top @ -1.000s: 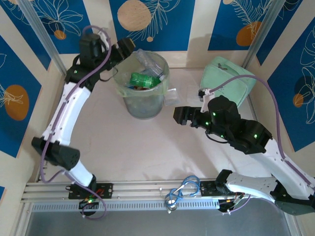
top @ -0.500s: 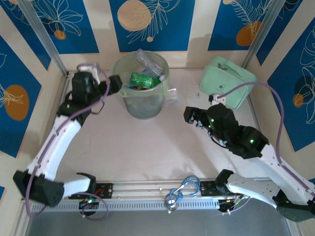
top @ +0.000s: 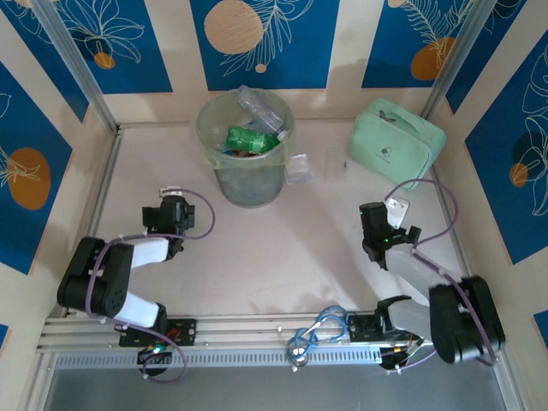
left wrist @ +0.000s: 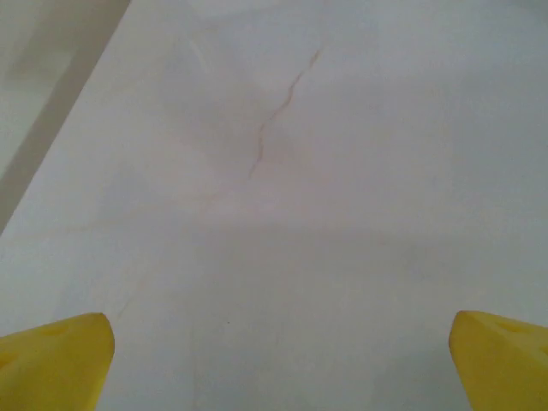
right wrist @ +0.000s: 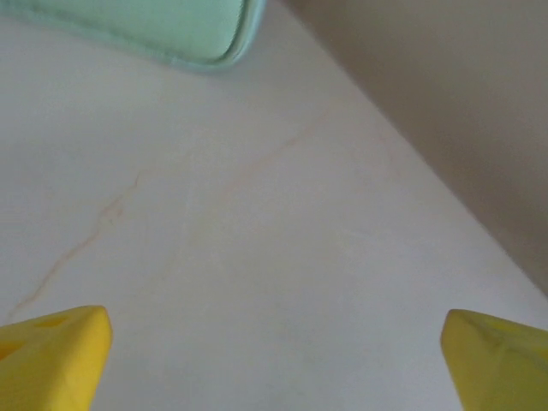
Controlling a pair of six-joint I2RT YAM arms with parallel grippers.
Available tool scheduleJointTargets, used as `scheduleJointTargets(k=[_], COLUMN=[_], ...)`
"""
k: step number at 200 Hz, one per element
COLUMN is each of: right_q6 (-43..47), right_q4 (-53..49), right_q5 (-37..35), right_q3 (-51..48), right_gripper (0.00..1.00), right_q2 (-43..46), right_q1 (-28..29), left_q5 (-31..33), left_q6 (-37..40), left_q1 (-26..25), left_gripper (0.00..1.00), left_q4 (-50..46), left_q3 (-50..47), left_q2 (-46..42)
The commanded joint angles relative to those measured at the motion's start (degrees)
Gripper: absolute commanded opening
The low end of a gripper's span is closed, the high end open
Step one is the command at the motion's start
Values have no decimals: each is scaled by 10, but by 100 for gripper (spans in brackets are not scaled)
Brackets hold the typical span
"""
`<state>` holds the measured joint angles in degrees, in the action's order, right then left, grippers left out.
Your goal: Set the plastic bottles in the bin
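The bin (top: 246, 167), a translucent pale-green bucket, stands at the back middle of the table. Plastic bottles fill it: a green one (top: 253, 139) lies on top and a clear one (top: 261, 107) leans against the far rim. My left gripper (top: 164, 214) hangs low over the bare table, front left of the bin. Its yellow fingertips (left wrist: 56, 360) stand wide apart, open, with nothing between them. My right gripper (top: 374, 224) sits low at the right, near the mint case. It is open too, and bare table shows between its fingertips (right wrist: 51, 355).
A mint-green zippered case (top: 396, 144) lies at the back right, and its corner (right wrist: 171, 26) shows at the top of the right wrist view. A small clear crumpled piece (top: 299, 169) lies just right of the bin. Walls close in the table on three sides.
Both arms have folded back toward the near edge. The left gripper left the bin's rim and opened wide. The right gripper moved away from the middle, down and to the right.
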<state>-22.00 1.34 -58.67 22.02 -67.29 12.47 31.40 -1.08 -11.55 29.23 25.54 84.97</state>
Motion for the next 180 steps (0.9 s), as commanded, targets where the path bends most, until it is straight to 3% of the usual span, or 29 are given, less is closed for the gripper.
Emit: scheduleJointTargets(k=[1,9,16,34,45,50,55,65,75,86,118,144,180], right_q6=[102,88,88,115,143,152,157,143,139,136,145,142,143], right_q4=[318,381,419,516,468,528,557,438,510,451,479,466,468], right_q5=[143,222,274,363,462,459,451,464,469,443,429,438,440], right_q3=[-27,-39,-39,-31,-8,-9,-12,11,-2,10,5,8,8], right_gripper=[99,99,99,99,99,99,99,99,99,99,99,99,99], right_q2=[-26,-46,-68,-158,-177,-212,-224,-187,-210,-193,-202,-197,-198], right_q1=[-34,-62,-81,-104,-111,-106,-101,-112,-118,-112,-102,-106,-107], left_q5=[-46,-83,-102,-151,-164,-167,-174,-179,-184,-186,-177,-230,-233], left_q6=[38,30,28,27,25,30,29,16,16,11,25,54,54], left_q1=[18,25,34,45,50,53,53,60,65,67,58,50,50], left_gripper=[100,100,100,100,100,100,100,100,100,100,100,100,100], left_q4=[189,150,178,194,274,326,309,256,286,274,276,276,273], left_q3=[-4,1,-9,-19,-52,-66,-66,-52,-56,-56,-54,-54,-53], left_q2=[32,19,23,25,44,62,56,41,52,45,49,49,49])
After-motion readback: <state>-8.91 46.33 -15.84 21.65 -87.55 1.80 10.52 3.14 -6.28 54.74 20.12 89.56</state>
